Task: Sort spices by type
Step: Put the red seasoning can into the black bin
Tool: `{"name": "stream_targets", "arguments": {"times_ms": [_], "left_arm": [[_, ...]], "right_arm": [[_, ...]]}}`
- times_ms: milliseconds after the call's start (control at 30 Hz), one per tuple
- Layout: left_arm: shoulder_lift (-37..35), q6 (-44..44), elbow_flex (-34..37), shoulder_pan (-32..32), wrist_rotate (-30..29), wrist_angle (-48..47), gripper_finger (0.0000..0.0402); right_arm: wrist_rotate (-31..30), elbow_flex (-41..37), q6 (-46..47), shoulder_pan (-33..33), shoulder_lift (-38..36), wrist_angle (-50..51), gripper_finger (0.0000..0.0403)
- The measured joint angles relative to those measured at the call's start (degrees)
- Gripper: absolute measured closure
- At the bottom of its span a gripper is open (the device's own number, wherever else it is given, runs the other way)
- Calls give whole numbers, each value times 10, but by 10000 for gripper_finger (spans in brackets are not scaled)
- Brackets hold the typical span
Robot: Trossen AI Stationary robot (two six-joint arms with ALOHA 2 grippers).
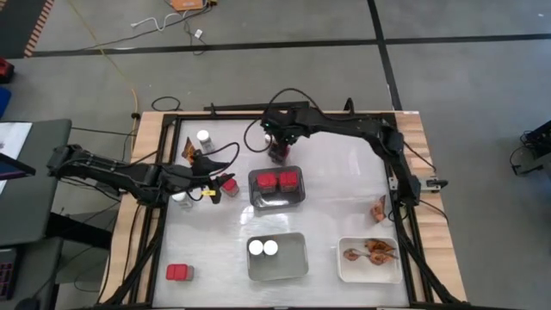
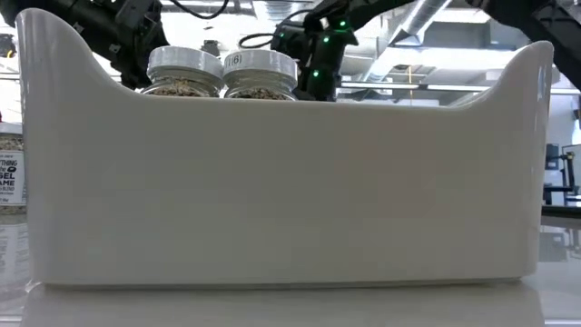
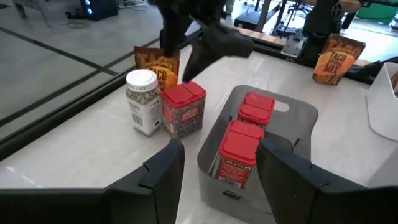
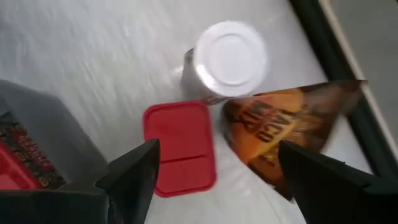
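Five boxes [image 1: 265,180], five jars [image 1: 256,248], five packets [image 1: 379,209], three trays [image 1: 289,263].

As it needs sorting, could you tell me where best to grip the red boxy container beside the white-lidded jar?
Probably from straight above, pinching the red boxy container across its long flat sides: it stands upright, white-lidded jar and orange packet crowding one end.

My right arm reaches in from the table's right edge, elbow bent, with the wrist turned down just behind the dark tray [image 1: 277,190]. My right gripper [image 1: 277,153] points straight down there, fingers [image 4: 134,171] spread wide with nothing between them. My left arm lies low and stretched from the table's left side, its left gripper [image 1: 217,182] level, just left of that tray. Its fingers [image 3: 163,168] stand apart; I think they're empty.
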State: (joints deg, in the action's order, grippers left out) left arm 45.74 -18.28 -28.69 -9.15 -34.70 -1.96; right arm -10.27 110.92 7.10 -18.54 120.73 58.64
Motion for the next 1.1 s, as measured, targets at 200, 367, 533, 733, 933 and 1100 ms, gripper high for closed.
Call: {"name": "stream_targets", "arguments": {"times_ms": [200,367,533,733,933,1100], "left_arm": [[0,-2,0,0,0,0,212],[0,-2,0,0,0,-1,212],[0,-2,0,0,0,-1,212],[0,-2,0,0,0,-1,212],[0,0,0,0,0,-3,212],[0,3,0,0,0,-3,212]], "right_arm": [[29,15,-11,1,33,10,53],[29,14,-18,1,34,-2,53],[29,13,-21,1,39,-5,53],[29,12,-38,10,80,10,53],[29,13,-40,8,100,8,78],[28,13,-41,9,96,10,152]]}}
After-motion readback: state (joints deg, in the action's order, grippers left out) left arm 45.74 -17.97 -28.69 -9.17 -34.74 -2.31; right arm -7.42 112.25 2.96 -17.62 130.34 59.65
